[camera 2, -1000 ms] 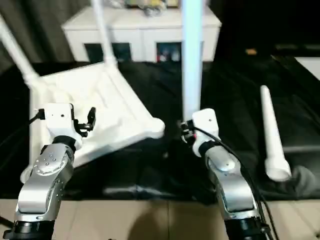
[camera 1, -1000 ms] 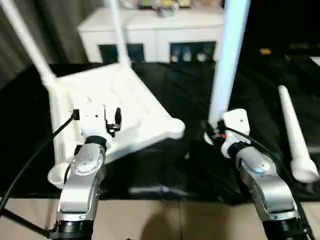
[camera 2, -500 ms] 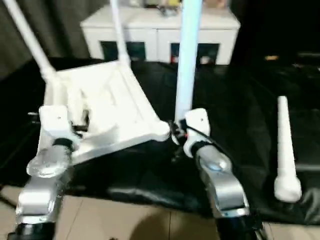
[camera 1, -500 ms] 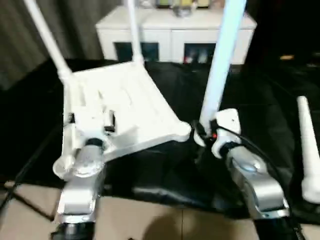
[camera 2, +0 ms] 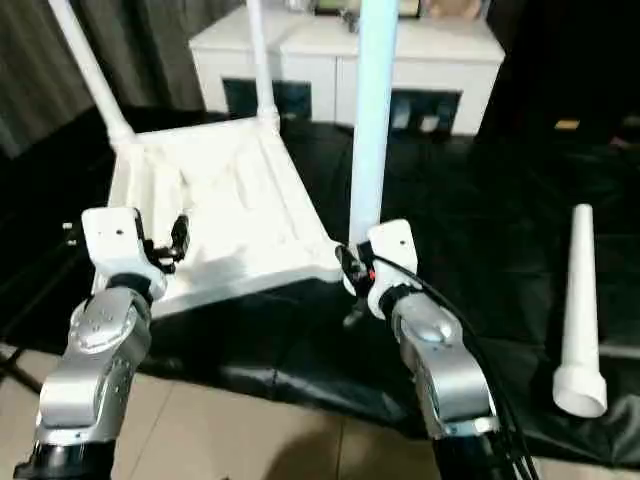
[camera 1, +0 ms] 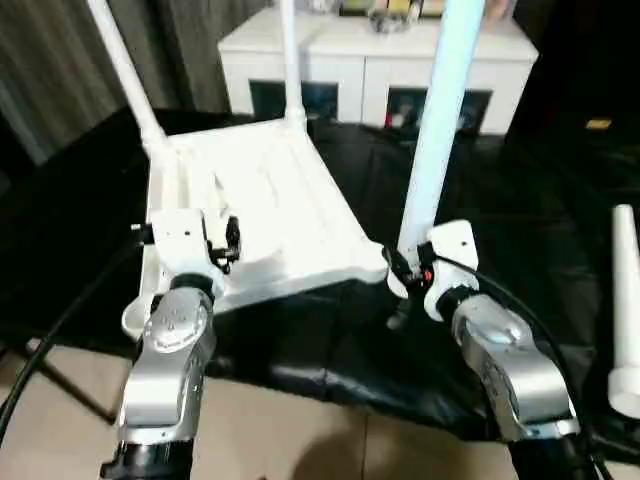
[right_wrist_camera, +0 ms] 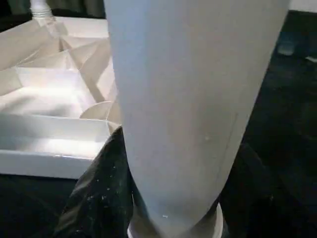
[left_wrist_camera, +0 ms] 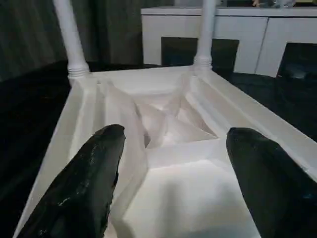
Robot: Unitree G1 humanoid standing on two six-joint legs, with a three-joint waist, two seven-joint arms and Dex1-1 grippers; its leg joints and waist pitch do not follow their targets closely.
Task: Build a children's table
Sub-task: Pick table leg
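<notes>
A: Between the right gripper (camera 1: 408,272)'s jaws stands a long round white plastic leg (camera 1: 436,130), clamped upright just beside the upturned square white tabletop (camera 1: 262,215)'s near corner.

B: Left gripper (left_wrist_camera: 171,163) hangs open over the ribs, so an off-centre push could skid that unsteadied top.

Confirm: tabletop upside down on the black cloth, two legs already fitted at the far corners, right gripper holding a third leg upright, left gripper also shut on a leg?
One error: the left gripper holds nothing. The left wrist view shows its fingers spread over the tabletop underside. Otherwise correct: two fitted legs, right gripper holding the third leg upright.
</notes>
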